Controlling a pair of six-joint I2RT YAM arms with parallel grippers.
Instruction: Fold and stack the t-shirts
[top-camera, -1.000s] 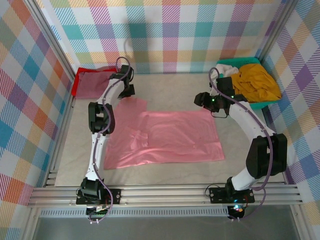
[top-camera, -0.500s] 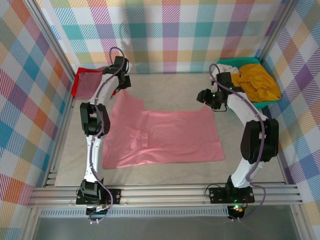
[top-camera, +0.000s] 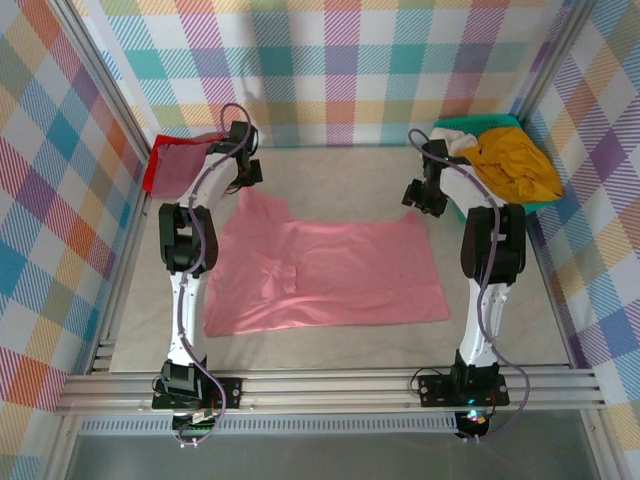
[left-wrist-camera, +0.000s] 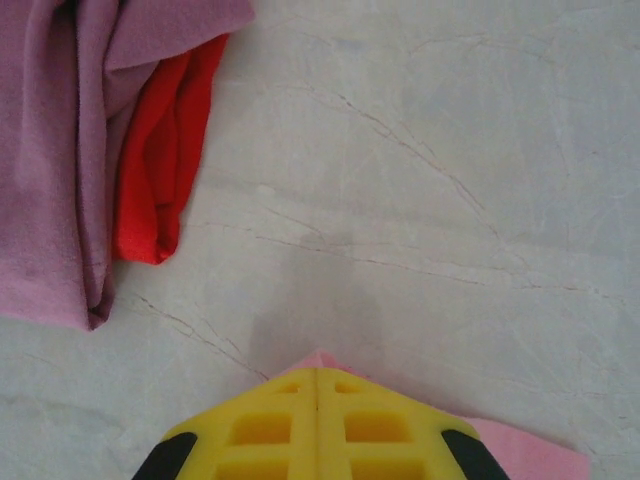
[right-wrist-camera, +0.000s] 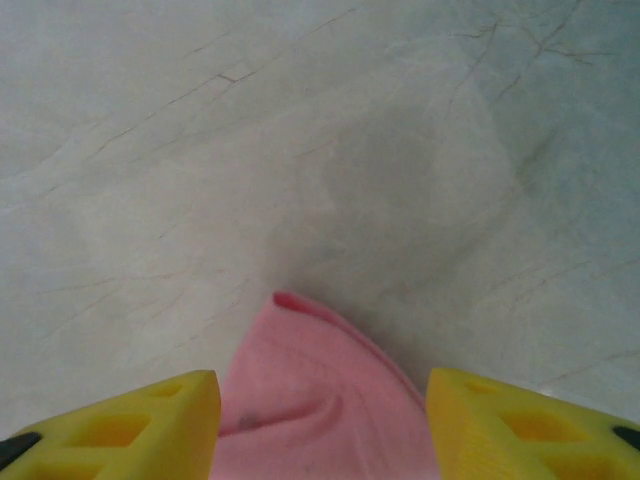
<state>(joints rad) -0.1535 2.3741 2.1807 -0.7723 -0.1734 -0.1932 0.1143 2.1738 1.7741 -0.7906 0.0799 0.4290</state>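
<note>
I see the salmon-pink t-shirt (top-camera: 330, 270) lying spread flat on the counter (top-camera: 340, 180), and I place everything else against it. The left gripper (top-camera: 246, 183) sits at the shirt's far left corner. In its wrist view its jaws are pressed together, with a tip of the pink cloth (left-wrist-camera: 520, 452) poking out from under them. The right gripper (top-camera: 415, 200) is at the shirt's far right corner. There the jaws stand spread, with the corner of the pink cloth (right-wrist-camera: 310, 350) lying below and between them, not yet touched. Beyond the shirt's far left corner lies a dull maroon tee (top-camera: 180, 165) on top of a red tee (top-camera: 150, 178). Off the shirt's far right corner a teal basket (top-camera: 455, 124) holds a mustard-yellow tee (top-camera: 510, 165).
</note>
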